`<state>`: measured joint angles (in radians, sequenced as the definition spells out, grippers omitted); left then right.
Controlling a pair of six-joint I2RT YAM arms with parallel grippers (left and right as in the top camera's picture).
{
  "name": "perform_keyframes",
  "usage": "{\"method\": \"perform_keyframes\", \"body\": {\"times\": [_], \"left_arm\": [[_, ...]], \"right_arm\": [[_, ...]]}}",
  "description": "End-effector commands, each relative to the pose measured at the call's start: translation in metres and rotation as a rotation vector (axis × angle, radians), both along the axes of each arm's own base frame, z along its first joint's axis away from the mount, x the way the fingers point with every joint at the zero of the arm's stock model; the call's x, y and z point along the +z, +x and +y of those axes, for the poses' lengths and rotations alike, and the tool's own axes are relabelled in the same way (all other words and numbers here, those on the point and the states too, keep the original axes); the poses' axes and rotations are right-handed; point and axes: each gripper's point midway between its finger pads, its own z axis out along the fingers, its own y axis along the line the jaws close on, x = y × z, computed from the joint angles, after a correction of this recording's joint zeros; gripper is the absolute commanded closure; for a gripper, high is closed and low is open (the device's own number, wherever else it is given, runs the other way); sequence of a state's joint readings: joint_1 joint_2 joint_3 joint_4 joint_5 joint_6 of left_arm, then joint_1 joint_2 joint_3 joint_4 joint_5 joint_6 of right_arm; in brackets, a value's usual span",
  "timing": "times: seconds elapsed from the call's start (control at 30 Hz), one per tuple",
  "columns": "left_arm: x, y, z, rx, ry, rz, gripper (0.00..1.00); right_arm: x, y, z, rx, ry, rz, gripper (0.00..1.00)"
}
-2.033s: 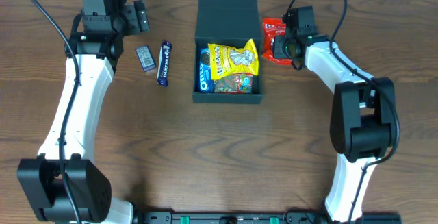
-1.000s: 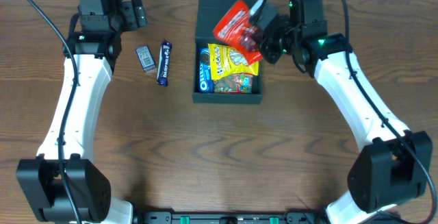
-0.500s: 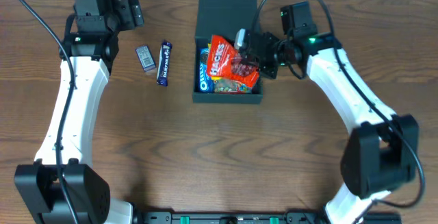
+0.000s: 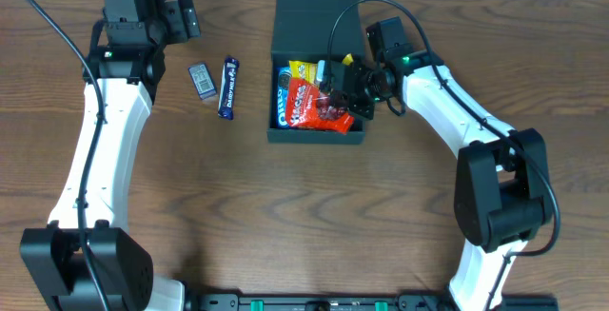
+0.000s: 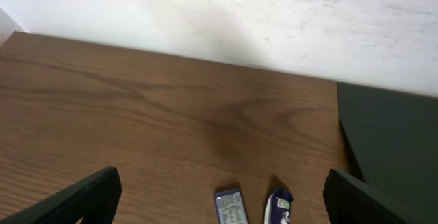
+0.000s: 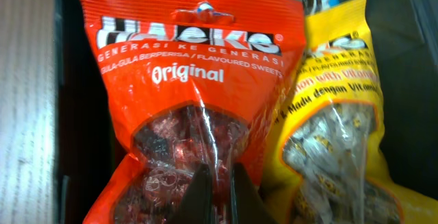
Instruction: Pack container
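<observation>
R gripper (image 4: 335, 97): jaws clamped on red packet (image 4: 306, 102), already lying inside the container (image 4: 317, 137) mid-surface, long axis approx left-to-right, atop yellow packet (image 6: 335, 114). L gripper (image 4: 186, 16): jaws apart, nearer small packet (image 4: 228, 87).

- The container (image 4: 317, 137) sits mid-back on the surface (image 4: 285, 216), with its lid (image 4: 314, 11) lying open behind it.
- Inside, the sweets bag (image 4: 306, 102) lies on top of a second bag (image 6: 335, 135), and a biscuit pack (image 4: 282, 97) lies along the left wall.
- The right pincer (image 6: 219, 190) is above the container's right half, clamped on the sweets bag's end.
- A small packet (image 4: 199, 79) and a bar (image 4: 228, 87) lie side by side left of the container, the packet outermost.
- The left pincer (image 4: 187, 16) hangs behind them.
</observation>
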<state>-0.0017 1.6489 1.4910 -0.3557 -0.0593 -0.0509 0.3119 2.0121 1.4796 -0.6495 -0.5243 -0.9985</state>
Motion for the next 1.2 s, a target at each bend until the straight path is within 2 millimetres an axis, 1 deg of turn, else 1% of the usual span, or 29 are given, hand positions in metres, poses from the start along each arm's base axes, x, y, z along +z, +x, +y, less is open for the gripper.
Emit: {"method": "perform_keyframes", "body": {"times": [0.0, 0.07, 0.23, 0.4, 0.6, 0.63, 0.67, 0.7, 0.73, 0.77, 0.87, 0.97, 1.0, 1.07, 1.1, 1.17], "left_arm": [[0.021, -0.002, 0.002, 0.001, 0.007, -0.043, 0.05], [0.021, -0.002, 0.002, 0.001, 0.007, -0.042, 0.05], [0.021, -0.002, 0.002, 0.001, 0.007, -0.041, 0.05], [0.021, -0.002, 0.002, 0.001, 0.007, -0.041, 0.05], [0.021, -0.002, 0.002, 0.001, 0.007, -0.041, 0.05], [0.021, -0.002, 0.002, 0.001, 0.007, -0.041, 0.05], [0.021, -0.002, 0.002, 0.001, 0.007, -0.041, 0.05], [0.021, -0.002, 0.002, 0.002, 0.007, -0.041, 0.05], [0.021, -0.002, 0.002, 0.002, 0.007, -0.041, 0.05], [0.021, -0.002, 0.002, 0.002, 0.007, -0.041, 0.05], [0.021, -0.002, 0.002, 0.002, 0.008, -0.041, 0.05], [0.021, -0.002, 0.002, 0.002, 0.008, -0.041, 0.05], [0.021, -0.002, 0.002, 0.002, 0.008, -0.04, 0.05], [0.021, -0.002, 0.002, 0.001, 0.007, -0.041, 0.05], [0.021, -0.002, 0.002, 0.002, 0.008, -0.04, 0.05], [0.021, -0.002, 0.002, 0.001, 0.007, -0.039, 0.05]], "right_arm": [[-0.008, 0.003, -0.004, 0.02, -0.084, -0.044, 0.99], [-0.011, 0.006, -0.008, 0.027, -0.115, -0.064, 0.99], [-0.012, 0.006, -0.011, 0.066, -0.139, -0.089, 0.99], [-0.019, 0.006, -0.024, 0.087, -0.228, -0.108, 0.99], [-0.019, 0.006, -0.025, 0.085, -0.233, -0.109, 0.99], [-0.018, 0.007, -0.024, 0.084, -0.229, -0.115, 0.96], [-0.017, 0.009, -0.024, 0.073, -0.225, -0.118, 0.79], [-0.014, 0.014, -0.022, 0.032, -0.209, -0.121, 0.38], [-0.011, 0.017, -0.02, 0.0, -0.195, -0.122, 0.18], [-0.006, 0.021, -0.019, -0.033, -0.179, -0.127, 0.01], [0.02, 0.031, -0.014, -0.089, -0.127, -0.177, 0.01], [0.056, 0.033, -0.008, -0.094, -0.068, -0.248, 0.01], [0.072, 0.032, -0.006, -0.092, -0.044, -0.277, 0.01], [0.113, 0.031, -0.002, -0.109, 0.03, -0.347, 0.01], [0.127, 0.031, -0.001, -0.122, 0.055, -0.371, 0.01], [0.162, 0.029, -0.001, -0.173, 0.118, -0.417, 0.01]]}}
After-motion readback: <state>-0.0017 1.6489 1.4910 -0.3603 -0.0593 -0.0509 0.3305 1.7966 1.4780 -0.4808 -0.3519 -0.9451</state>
